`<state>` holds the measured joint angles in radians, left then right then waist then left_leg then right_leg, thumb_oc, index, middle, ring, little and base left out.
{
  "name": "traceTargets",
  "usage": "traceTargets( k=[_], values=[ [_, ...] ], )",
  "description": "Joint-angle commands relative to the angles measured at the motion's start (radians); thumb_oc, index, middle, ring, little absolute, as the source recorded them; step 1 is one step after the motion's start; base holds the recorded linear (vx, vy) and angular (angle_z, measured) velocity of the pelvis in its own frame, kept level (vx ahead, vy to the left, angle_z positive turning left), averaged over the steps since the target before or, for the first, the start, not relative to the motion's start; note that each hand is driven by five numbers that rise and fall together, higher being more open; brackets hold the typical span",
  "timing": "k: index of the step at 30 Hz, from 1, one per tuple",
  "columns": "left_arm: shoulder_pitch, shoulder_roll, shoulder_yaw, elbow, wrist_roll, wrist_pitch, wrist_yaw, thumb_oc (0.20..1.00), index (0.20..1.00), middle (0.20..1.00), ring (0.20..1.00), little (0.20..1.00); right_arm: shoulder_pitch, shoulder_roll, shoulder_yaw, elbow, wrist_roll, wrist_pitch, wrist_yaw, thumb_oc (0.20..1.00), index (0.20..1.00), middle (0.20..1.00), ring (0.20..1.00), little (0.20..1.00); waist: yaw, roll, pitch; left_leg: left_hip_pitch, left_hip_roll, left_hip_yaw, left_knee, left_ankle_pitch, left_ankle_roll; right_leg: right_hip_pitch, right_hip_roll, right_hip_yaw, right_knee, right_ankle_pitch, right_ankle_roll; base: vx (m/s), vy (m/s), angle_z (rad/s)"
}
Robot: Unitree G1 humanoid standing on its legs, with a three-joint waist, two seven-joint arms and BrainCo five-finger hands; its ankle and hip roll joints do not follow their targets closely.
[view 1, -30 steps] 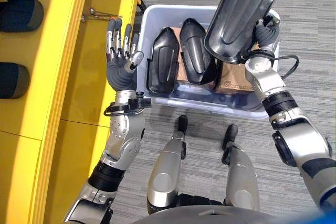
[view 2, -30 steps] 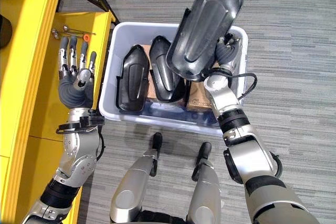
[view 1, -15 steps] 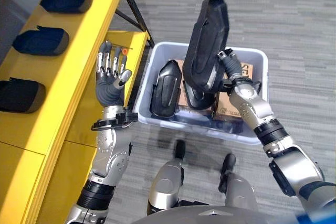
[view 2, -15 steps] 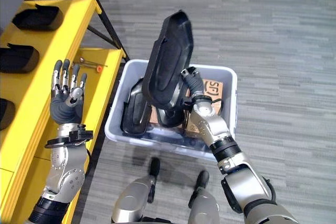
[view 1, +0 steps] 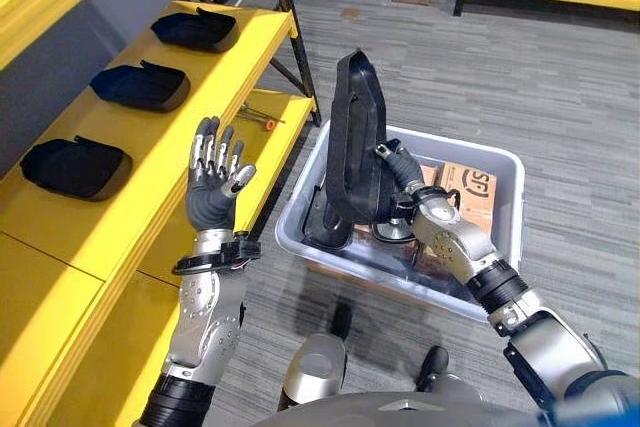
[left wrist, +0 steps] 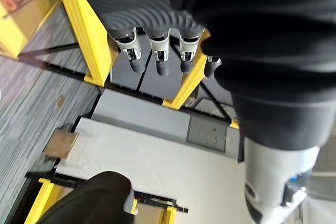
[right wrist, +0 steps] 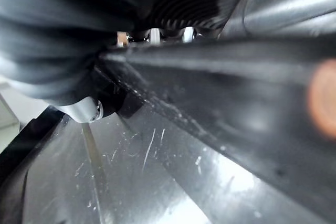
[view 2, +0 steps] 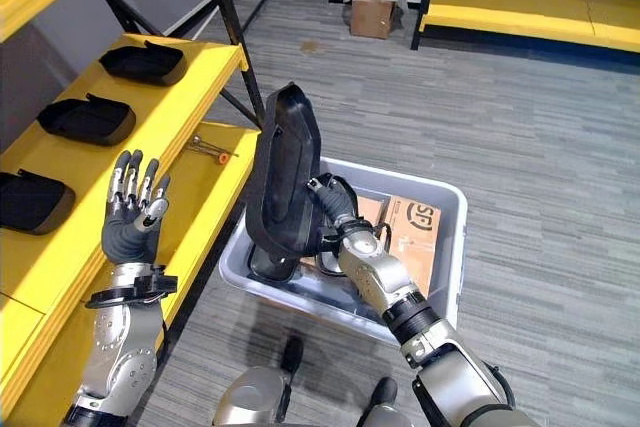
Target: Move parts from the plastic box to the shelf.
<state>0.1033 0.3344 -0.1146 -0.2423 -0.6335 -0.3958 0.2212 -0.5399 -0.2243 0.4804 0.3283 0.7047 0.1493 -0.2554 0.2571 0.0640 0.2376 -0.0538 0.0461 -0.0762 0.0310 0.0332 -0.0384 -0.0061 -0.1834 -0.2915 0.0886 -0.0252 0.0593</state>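
The right hand (view 1: pixel 405 169) pinches a black part (view 1: pixel 355 142) by its right edge and holds it upright above the near-left corner of the box (view 1: pixel 500 162). Most of the part's length stands above the fingers, so the hold looks top-heavy. If the wrist swings toward the shelf (view 1: pixel 170 142) quickly, the part could pivot in the pinch or slip out, falling back onto the parts in the box (view 1: pixel 322 227) below the hand or onto the floor.

The left hand (view 1: pixel 212 187) is raised between the held part and the shelf, palm facing the part, fingers spread and empty. If it stays there, the part may strike it on the way across.

Three parts (view 1: pixel 75 167) already lie on the shelf, beyond the left hand, so a careless set-down could knock one.
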Motion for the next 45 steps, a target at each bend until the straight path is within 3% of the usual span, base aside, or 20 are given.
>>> traceTargets(
  k=[1, 5, 9, 10, 11, 12, 14, 16, 17, 19, 22, 27, 30, 32, 38, 39, 43, 45],
  values=[
    [0.022, 0.052, -0.001, -0.056, 0.058, -0.034, -0.008, 1.000, 1.000, 1.000, 1.000, 1.000, -0.003, 0.038, 0.005, -0.144, 0.092, -0.060, 0.044, 0.200, 0.200, 0.200, 0.200, 0.200, 0.019, -0.045, -0.057, -0.018, 0.037, 0.008, -0.064, 0.098, -0.010, 0.100, -0.048, -0.064, -0.037, 0.031, 0.010, -0.04, 0.155, 0.14],
    [0.023, 0.060, -0.014, -0.059, 0.097, -0.030, -0.016, 1.000, 1.000, 1.000, 1.000, 1.000, 0.016, 0.049, 0.021, -0.180, 0.138, -0.053, 0.072, 0.200, 0.200, 0.200, 0.200, 0.200, 0.029, -0.066, -0.082, -0.011, 0.010, 0.032, -0.084, 0.098, 0.007, 0.126, -0.065, -0.097, -0.090, 0.075, 0.047, -0.06, 0.169, 0.13],
    [0.025, 0.056, -0.032, -0.039, 0.101, -0.029, -0.006, 1.000, 1.000, 1.000, 1.000, 1.000, 0.047, 0.058, 0.029, -0.196, 0.177, -0.043, 0.113, 0.200, 0.200, 0.200, 0.200, 0.200, 0.040, -0.078, -0.096, 0.013, -0.023, 0.083, -0.086, 0.080, 0.027, 0.126, -0.082, -0.168, -0.091, 0.115, 0.063, -0.05, 0.179, 0.05],
    [0.027, 0.054, -0.034, -0.037, 0.090, -0.030, 0.010, 1.000, 1.000, 1.000, 1.000, 1.000, 0.055, 0.064, 0.033, -0.204, 0.188, -0.035, 0.123, 0.200, 0.200, 0.200, 0.200, 0.200, 0.044, -0.080, -0.097, 0.032, -0.023, 0.102, -0.089, 0.062, 0.025, 0.124, -0.087, -0.185, -0.074, 0.113, 0.072, -0.12, 0.179, -0.25],
    [0.009, 0.055, -0.041, -0.028, 0.095, -0.019, 0.019, 1.000, 1.000, 1.000, 1.000, 1.000, 0.064, 0.065, 0.042, -0.232, 0.184, -0.026, 0.119, 0.200, 0.200, 0.200, 0.200, 0.200, 0.030, -0.073, -0.094, 0.033, -0.035, 0.119, -0.082, 0.054, 0.050, 0.071, -0.075, -0.161, 0.013, 0.082, 0.058, -0.10, 0.130, -0.48],
    [0.009, 0.055, -0.041, -0.028, 0.095, -0.019, 0.019, 1.000, 1.000, 1.000, 1.000, 1.000, 0.064, 0.065, 0.042, -0.232, 0.184, -0.026, 0.119, 0.200, 0.200, 0.200, 0.200, 0.200, 0.030, -0.073, -0.094, 0.033, -0.035, 0.119, -0.082, 0.054, 0.050, 0.071, -0.075, -0.161, 0.013, 0.082, 0.058, -0.13, 0.066, -0.64],
    [-0.027, 0.055, -0.071, -0.018, 0.077, 0.015, -0.017, 1.000, 1.000, 1.000, 1.000, 1.000, 0.097, 0.039, 0.053, -0.246, 0.201, -0.063, 0.097, 0.200, 0.200, 0.200, 0.200, 0.200, -0.012, -0.084, -0.109, 0.021, -0.070, 0.039, -0.081, 0.047, 0.075, 0.033, 0.055, -0.022, 0.028, 0.009, 0.007, 0.04, -0.110, -0.17],
    [-0.039, 0.053, -0.106, -0.006, 0.028, 0.039, -0.079, 1.000, 1.000, 1.000, 1.000, 1.000, 0.157, 0.005, 0.054, -0.264, 0.186, -0.093, 0.083, 0.200, 0.200, 0.200, 0.200, 0.200, -0.066, -0.093, -0.124, 0.029, -0.117, -0.076, -0.092, 0.054, 0.091, 0.002, 0.185, 0.161, 0.023, 0.003, -0.038, 0.10, -0.121, 1.10],
    [-0.040, 0.051, -0.111, 0.000, 0.023, 0.039, -0.089, 1.000, 1.000, 1.000, 1.000, 1.000, 0.165, 0.001, 0.053, -0.266, 0.182, -0.095, 0.084, 0.200, 0.200, 0.200, 0.200, 0.200, -0.075, -0.094, -0.129, 0.026, -0.124, -0.093, -0.092, 0.057, 0.093, -0.001, 0.206, 0.187, 0.022, 0.004, -0.045, 0.09, -0.114, 2.10],
    [-0.044, 0.047, -0.143, 0.036, -0.001, 0.025, -0.132, 1.000, 1.000, 1.000, 1.000, 1.000, 0.192, -0.024, 0.031, -0.261, 0.176, -0.100, 0.107, 0.200, 0.200, 0.200, 0.200, 0.200, -0.112, -0.105, -0.138, 0.028, -0.162, -0.193, -0.091, 0.067, 0.098, 0.009, 0.274, 0.306, 0.002, 0.016, -0.070, 0.06, -0.144, 1.44],
    [-0.040, 0.041, -0.133, 0.061, -0.035, 0.042, -0.179, 1.000, 1.000, 1.000, 1.000, 1.000, 0.222, -0.050, 0.000, -0.239, 0.165, -0.102, 0.160, 0.200, 0.200, 0.200, 0.200, 0.200, -0.113, -0.110, -0.147, 0.025, -0.179, -0.254, -0.077, 0.071, 0.101, 0.024, 0.277, 0.323, -0.009, 0.024, -0.078, 0.03, -0.155, 0.97],
    [-0.018, 0.027, -0.128, 0.080, -0.032, 0.041, -0.218, 1.000, 1.000, 1.000, 1.000, 1.000, 0.251, -0.059, 0.015, -0.252, 0.154, -0.117, 0.188, 0.200, 0.200, 0.200, 0.200, 0.200, -0.106, -0.107, -0.144, 0.014, -0.187, -0.296, -0.068, 0.075, 0.106, 0.040, 0.280, 0.349, -0.023, 0.019, -0.089, -0.03, -0.094, 0.25],
    [-0.003, 0.037, -0.127, 0.079, -0.023, 0.044, -0.219, 1.000, 1.000, 1.000, 1.000, 1.000, 0.262, -0.053, 0.024, -0.257, 0.139, -0.136, 0.187, 0.200, 0.200, 0.200, 0.200, 0.200, -0.103, -0.100, -0.134, 0.008, -0.189, -0.299, -0.054, 0.071, 0.106, 0.043, 0.279, 0.332, -0.002, -0.001, -0.095, -0.04, -0.109, 0.38],
    [-0.021, 0.043, -0.123, 0.097, -0.041, 0.071, -0.296, 1.000, 1.000, 1.000, 1.000, 1.000, 0.326, -0.072, -0.016, -0.300, 0.119, -0.153, 0.165, 0.200, 0.200, 0.200, 0.200, 0.200, -0.155, -0.094, -0.127, 0.012, -0.139, -0.085, -0.034, 0.054, 0.078, 0.068, 0.246, 0.231, -0.028, 0.006, -0.084, -0.06, -0.003, 1.56],
    [-0.054, 0.036, -0.125, 0.098, -0.040, 0.099, -0.279, 1.000, 1.000, 1.000, 1.000, 1.000, 0.335, -0.084, -0.035, -0.314, 0.108, -0.131, 0.174, 0.200, 0.200, 0.200, 0.200, 0.200, -0.194, -0.105, -0.117, 0.009, -0.071, 0.054, 0.062, 0.008, 0.050, 0.066, 0.194, 0.166, 0.008, -0.005, -0.082, -0.04, 0.098, 1.02],
    [-0.065, 0.033, -0.131, 0.099, -0.040, 0.105, -0.273, 1.000, 1.000, 1.000, 1.000, 1.000, 0.321, -0.085, -0.035, -0.303, 0.109, -0.129, 0.170, 0.200, 0.200, 0.200, 0.200, 0.200, -0.202, -0.109, -0.115, 0.010, -0.040, 0.102, 0.081, 0.005, 0.041, 0.069, 0.176, 0.144, 0.018, -0.010, -0.083, -0.04, 0.204, 0.32],
    [-0.109, 0.020, -0.171, 0.130, -0.034, 0.102, -0.250, 1.000, 1.000, 1.000, 1.000, 1.000, 0.260, -0.095, -0.043, -0.268, 0.125, -0.117, 0.152, 0.200, 0.200, 0.200, 0.200, 0.200, -0.232, -0.108, -0.114, 0.025, 0.083, 0.205, 0.107, 0.071, 0.002, 0.083, 0.136, 0.086, 0.039, -0.034, -0.091, -0.01, 0.260, 0.40],
    [-0.134, 0.017, -0.200, 0.155, -0.010, 0.083, -0.232, 1.000, 1.000, 1.000, 1.000, 1.000, 0.232, -0.104, -0.054, -0.252, 0.141, -0.095, 0.150, 0.200, 0.200, 0.200, 0.200, 0.200, -0.241, -0.082, -0.116, 0.048, 0.099, 0.221, 0.050, 0.079, -0.010, 0.095, 0.108, 0.043, 0.061, -0.062, -0.091, 0.07, 0.533, 0.48]
  ],
)
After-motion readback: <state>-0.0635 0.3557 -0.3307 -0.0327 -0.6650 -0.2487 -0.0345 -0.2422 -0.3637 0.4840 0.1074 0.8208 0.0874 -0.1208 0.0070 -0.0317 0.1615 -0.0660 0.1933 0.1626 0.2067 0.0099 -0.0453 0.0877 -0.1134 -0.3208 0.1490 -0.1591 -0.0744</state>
